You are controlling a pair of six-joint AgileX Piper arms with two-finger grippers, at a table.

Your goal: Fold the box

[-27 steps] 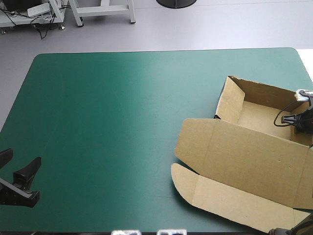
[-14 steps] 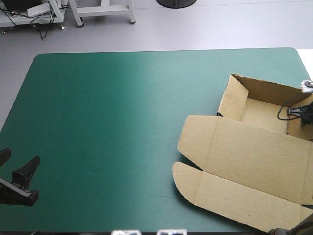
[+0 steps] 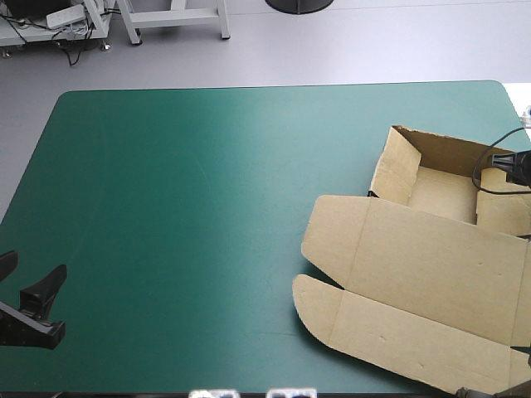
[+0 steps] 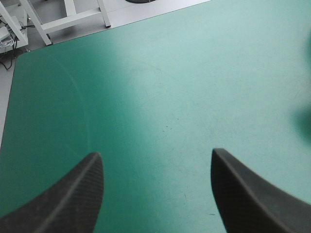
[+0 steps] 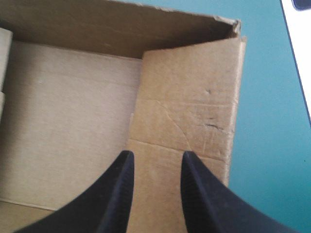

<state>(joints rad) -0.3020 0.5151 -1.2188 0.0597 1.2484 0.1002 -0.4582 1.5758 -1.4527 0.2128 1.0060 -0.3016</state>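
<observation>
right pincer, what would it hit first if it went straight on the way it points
Probably the side flap of the box, straight ahead of the right pincer; how far off is unclear.

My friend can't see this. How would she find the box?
Look at the big teal-green table, on its right side. The box lies there: an open tray with its lid spread flat toward the near edge. It is the only brown thing.

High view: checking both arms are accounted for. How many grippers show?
2. The left gripper, open, over the table's near-left corner; the right gripper at the picture's right edge, over the box's far-right corner, partly cut off.
</observation>
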